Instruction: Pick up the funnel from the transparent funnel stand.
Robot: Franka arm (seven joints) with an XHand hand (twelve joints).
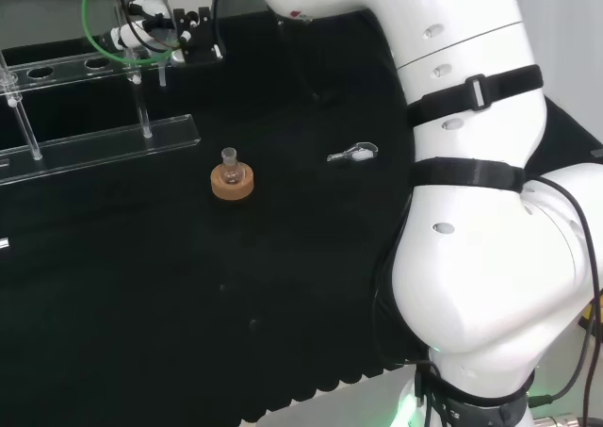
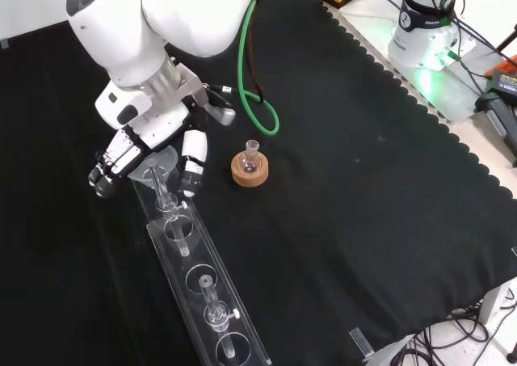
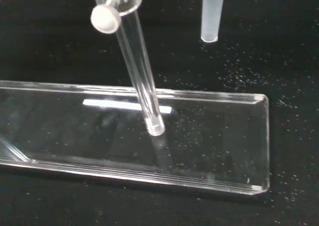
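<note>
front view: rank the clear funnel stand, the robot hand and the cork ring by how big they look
1. clear funnel stand, the longest thing by far
2. robot hand
3. cork ring, smallest

The stand's lower end lies nearer the camera, which enlarges it, but the order holds anyway.

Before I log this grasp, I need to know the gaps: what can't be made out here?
- Grip on the clear funnel: front view, the black and white hand covers its mouth, so contact is unclear.
- Funnel in head view: hidden behind the hand.
- Transparent funnel stand: cut off by the left edge in head view.
- Small flask on the cork ring: contents too small to tell.
</note>
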